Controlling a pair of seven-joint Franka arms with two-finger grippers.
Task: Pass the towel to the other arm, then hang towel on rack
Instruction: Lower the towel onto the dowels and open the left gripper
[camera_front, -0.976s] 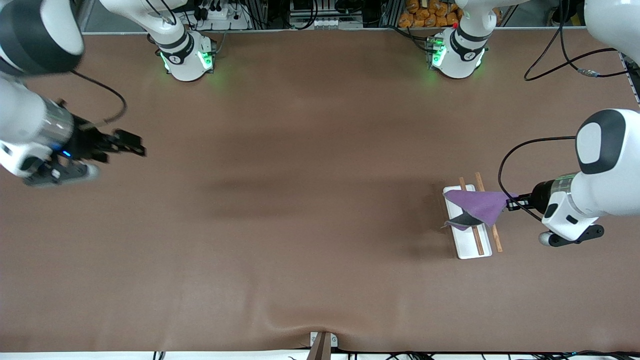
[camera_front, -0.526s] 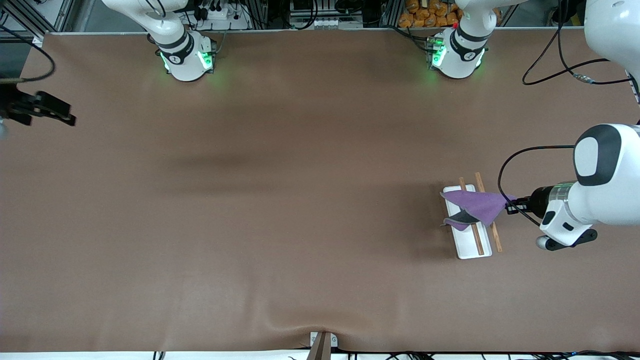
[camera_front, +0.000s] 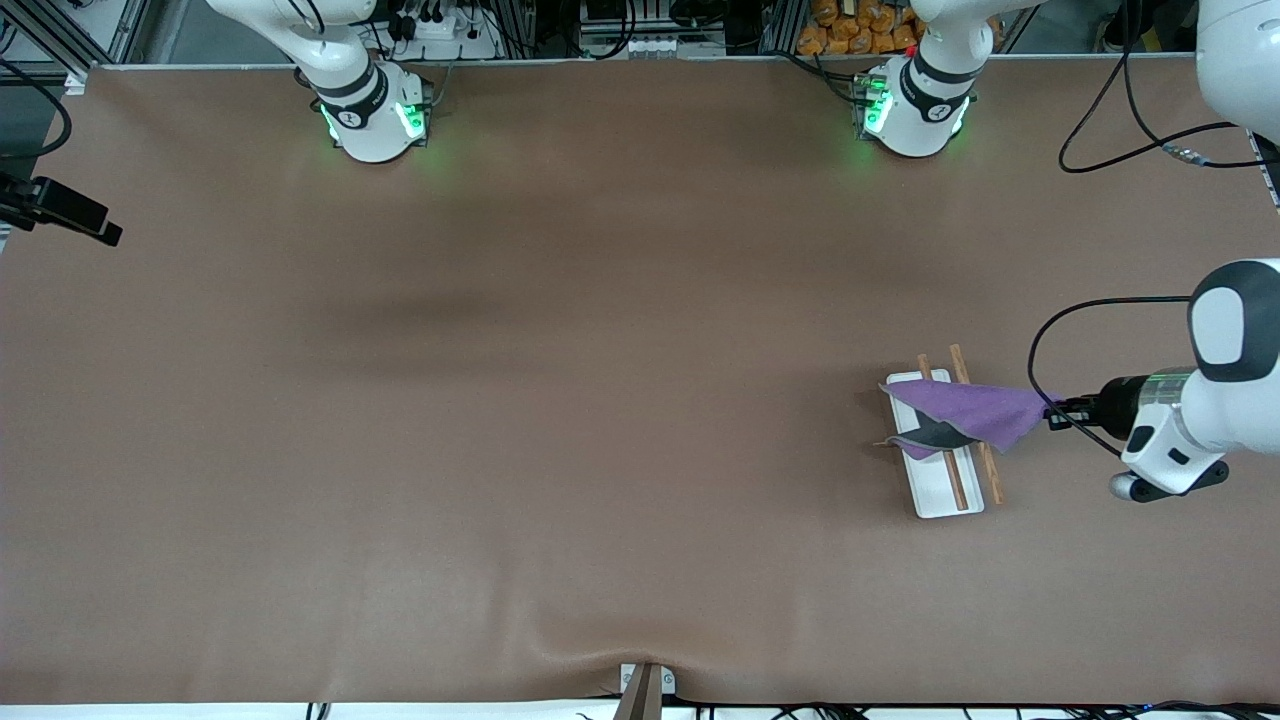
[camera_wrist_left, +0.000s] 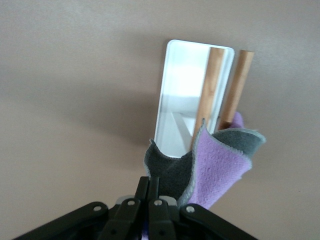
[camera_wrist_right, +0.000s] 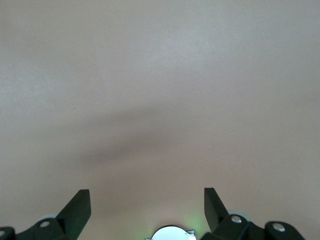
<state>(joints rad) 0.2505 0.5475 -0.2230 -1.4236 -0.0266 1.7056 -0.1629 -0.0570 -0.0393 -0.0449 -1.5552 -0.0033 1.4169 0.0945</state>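
Over the right arm's end of the table (camera_front: 560, 420), the right gripper (camera_wrist_right: 146, 206) hangs with its fingers spread wide and nothing between them. Toward the left arm's end, the rack (camera_front: 941, 490) lies on the table. Across its two rods drapes the towel (camera_front: 972, 413), one corner pinched tight in the left gripper (camera_front: 1053, 413) just beside the rack.
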